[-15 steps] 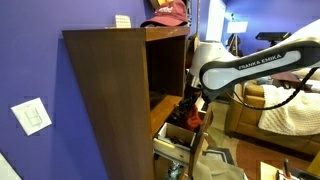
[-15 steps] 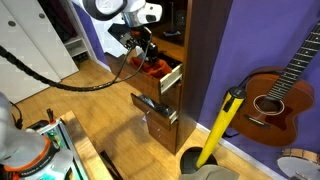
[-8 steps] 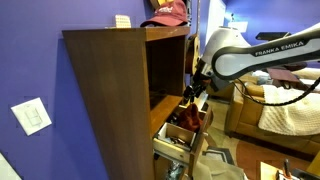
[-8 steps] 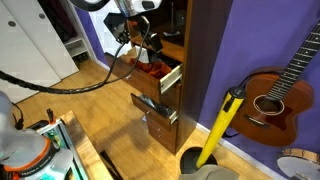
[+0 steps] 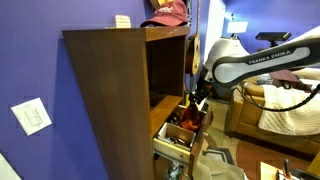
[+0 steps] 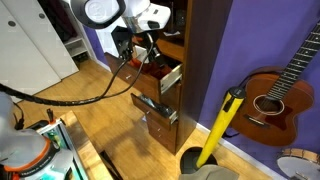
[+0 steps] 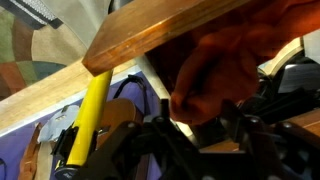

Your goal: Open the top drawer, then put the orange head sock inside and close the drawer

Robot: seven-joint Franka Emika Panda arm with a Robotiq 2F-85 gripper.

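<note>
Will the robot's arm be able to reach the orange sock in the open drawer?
Probably yes. The top drawer is pulled out, and the gripper hangs just above the orange sock with nothing between them.

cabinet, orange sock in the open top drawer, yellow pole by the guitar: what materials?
Cabinet: brown wood or wood-look laminate, smooth satin finish; flat panels with faint grain.
Orange sock: soft knit or fleece fabric, matte; it slumps in folds.
Yellow pole: painted metal or plastic, slight sheen; cannot tell which.
</note>
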